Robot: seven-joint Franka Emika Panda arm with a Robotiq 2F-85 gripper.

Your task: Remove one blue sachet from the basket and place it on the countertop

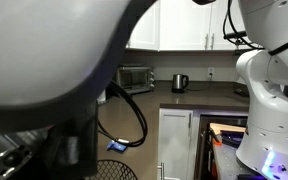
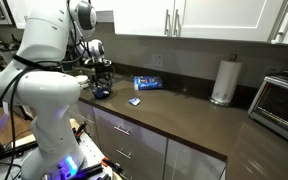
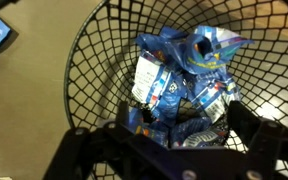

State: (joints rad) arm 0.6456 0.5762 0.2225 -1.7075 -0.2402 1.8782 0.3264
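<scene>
The pincer (image 3: 164, 135) hung wide open over the basket (image 3: 89, 60), its dark fingers (image 3: 259, 135) well apart and holding nothing. Beneath lay a heap of crinkly packets. The topmost blue sachet (image 3: 156, 85) bore a white label whose print was too blurred to read. Mesh walls closed round the heap. In an exterior view, a flat blue box (image 2: 148, 82) and a small blue packet (image 2: 135, 101) lay near the basket on the countertop (image 2: 189, 120), with bare worktop running on to a paper towel roll (image 2: 222, 82).

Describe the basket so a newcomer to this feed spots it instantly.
Follow the long dark grey-brown countertop toward the white robot arm. There, under the claw, stands the round black wire-mesh basket: unlike the flat blue box nearby, it holds crinkly blue sachets.
</scene>
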